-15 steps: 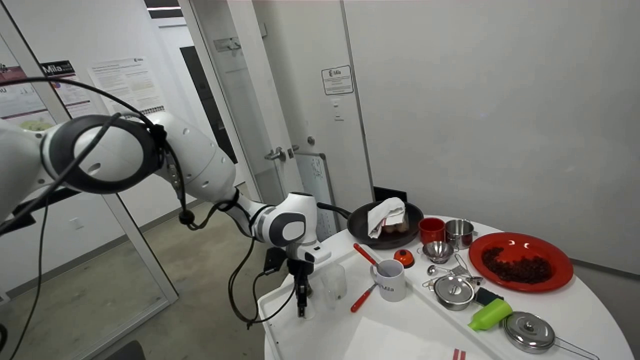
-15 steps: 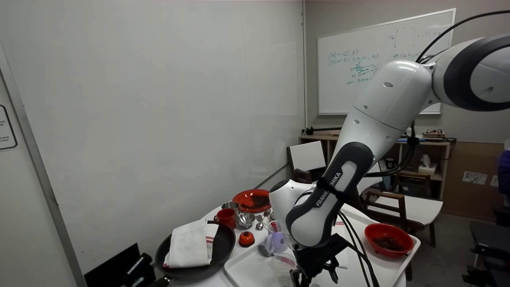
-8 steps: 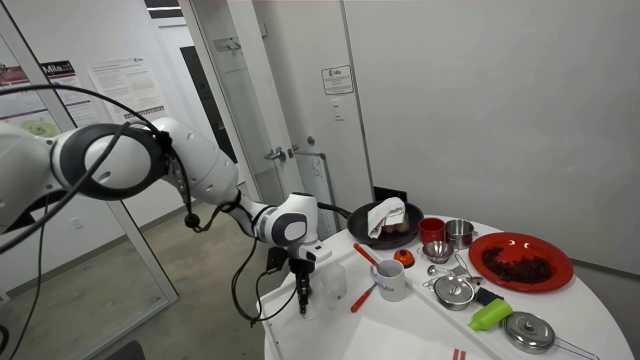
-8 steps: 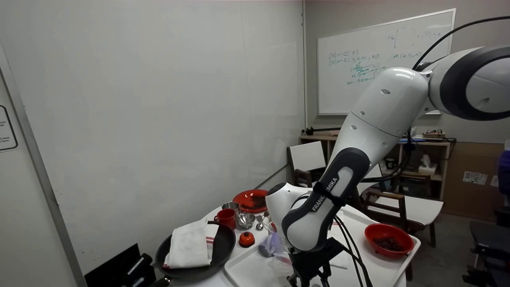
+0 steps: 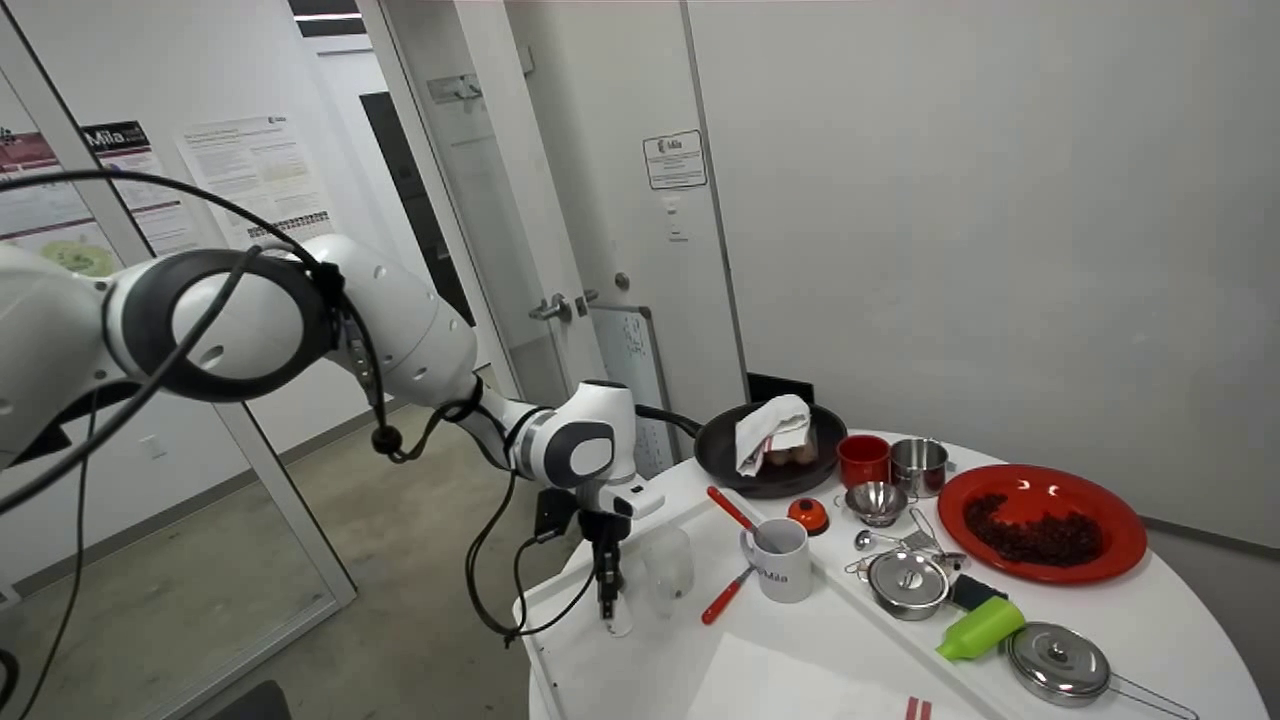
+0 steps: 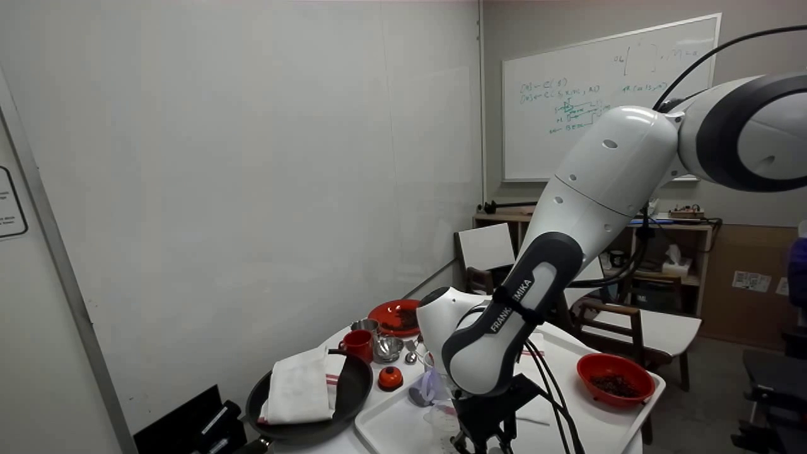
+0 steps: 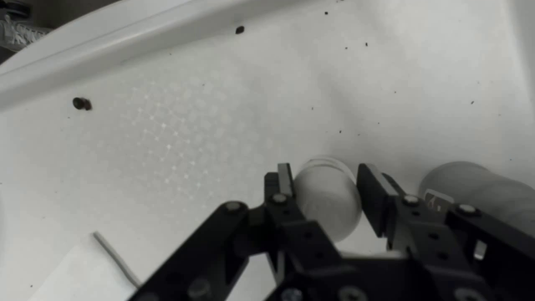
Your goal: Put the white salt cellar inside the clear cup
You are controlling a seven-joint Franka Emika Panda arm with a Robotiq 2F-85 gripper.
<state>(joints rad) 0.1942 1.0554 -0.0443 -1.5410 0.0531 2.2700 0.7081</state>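
white salt cellar (image 7: pixel 328 205), clamped in the gripper (image 7: pixel 325 182), has room toward the tray rim (image 7: pixel 125 44).

Wrist view dim, greyish; speckled glare on tray (image 7: pixel 167 142).

Pale salt cellar (image 7: pixel 329 200) upright between the jaws, clear cup (image 5: pixel 672 562) just beside.

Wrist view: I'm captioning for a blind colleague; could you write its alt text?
Black fingers flank the small, pale, rounded salt cellar over a white tray; contact is unclear. A grey labelled object, partly hidden, is at right; a thin rod is at lower left.
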